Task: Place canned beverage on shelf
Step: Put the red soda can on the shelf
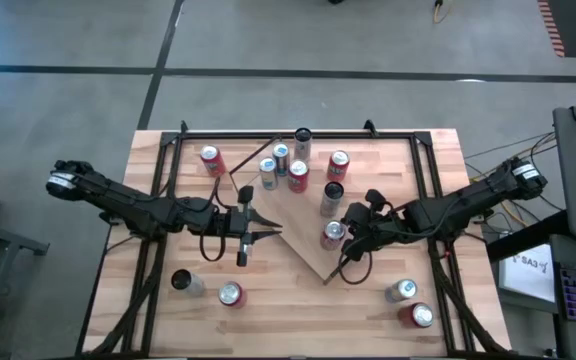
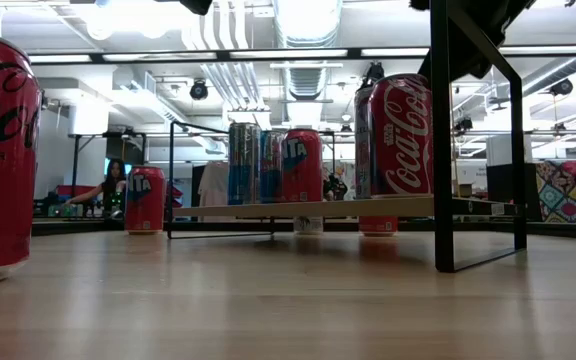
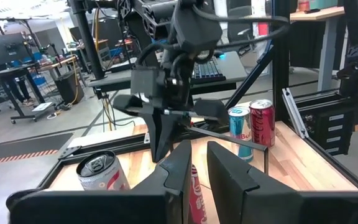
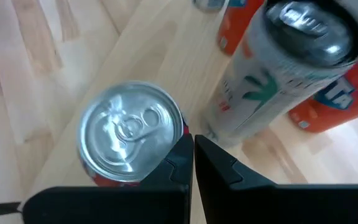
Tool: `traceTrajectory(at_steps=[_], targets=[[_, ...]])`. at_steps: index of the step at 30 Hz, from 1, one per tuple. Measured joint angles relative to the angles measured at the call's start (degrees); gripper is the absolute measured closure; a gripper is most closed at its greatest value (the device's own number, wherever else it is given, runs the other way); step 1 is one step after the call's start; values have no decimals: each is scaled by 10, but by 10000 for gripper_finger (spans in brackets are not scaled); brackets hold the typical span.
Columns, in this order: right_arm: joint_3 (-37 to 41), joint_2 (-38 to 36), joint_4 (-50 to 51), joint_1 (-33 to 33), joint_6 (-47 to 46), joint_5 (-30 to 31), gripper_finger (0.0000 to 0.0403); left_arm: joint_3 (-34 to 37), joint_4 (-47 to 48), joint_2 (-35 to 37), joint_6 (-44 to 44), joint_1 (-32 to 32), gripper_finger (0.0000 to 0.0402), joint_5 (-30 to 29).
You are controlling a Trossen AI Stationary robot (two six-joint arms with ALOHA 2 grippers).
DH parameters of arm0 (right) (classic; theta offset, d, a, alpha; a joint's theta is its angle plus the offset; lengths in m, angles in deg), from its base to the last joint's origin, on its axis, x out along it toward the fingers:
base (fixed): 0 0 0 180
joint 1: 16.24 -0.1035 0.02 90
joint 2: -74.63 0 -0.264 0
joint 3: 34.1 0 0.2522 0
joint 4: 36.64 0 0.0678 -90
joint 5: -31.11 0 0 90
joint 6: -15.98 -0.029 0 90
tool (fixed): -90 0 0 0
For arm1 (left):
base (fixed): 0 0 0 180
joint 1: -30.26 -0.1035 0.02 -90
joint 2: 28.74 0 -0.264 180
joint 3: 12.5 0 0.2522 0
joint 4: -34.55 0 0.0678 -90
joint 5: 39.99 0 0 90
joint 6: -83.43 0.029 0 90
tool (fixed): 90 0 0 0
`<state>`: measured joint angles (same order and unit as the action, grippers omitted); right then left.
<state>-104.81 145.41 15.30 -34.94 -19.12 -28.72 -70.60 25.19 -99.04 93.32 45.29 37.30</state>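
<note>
right gripper [image 1: 340, 238] fingers closed, empty, just beside red can [image 1: 332, 235] on shelf [image 1: 298, 225]. left gripper [image 1: 268, 236] nearly closed, empty, at shelf's left edge.

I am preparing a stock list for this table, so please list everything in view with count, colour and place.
shelf: one, light wood, middle of the table
cans on shelf: five, red, blue, silver, mostly its far part
cans behind shelf: two, silver and red, on table
lone can: one, red, on table, far left
front cans: four, red or silver, two left, two right
table: one, pale planks, black frame
left gripper: dark, at shelf's left edge
right gripper: dark, shut, beside a red can
</note>
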Motion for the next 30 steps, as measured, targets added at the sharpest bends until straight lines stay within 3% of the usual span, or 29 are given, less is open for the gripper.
traceTrajectory(at_steps=[22,30], targets=[[-49,28,5,-2,12,-52,394,0,10,0,-7,2,365,0],[-49,28,5,-2,0,-101,394,0,28,-3,-32,2,365,1]])
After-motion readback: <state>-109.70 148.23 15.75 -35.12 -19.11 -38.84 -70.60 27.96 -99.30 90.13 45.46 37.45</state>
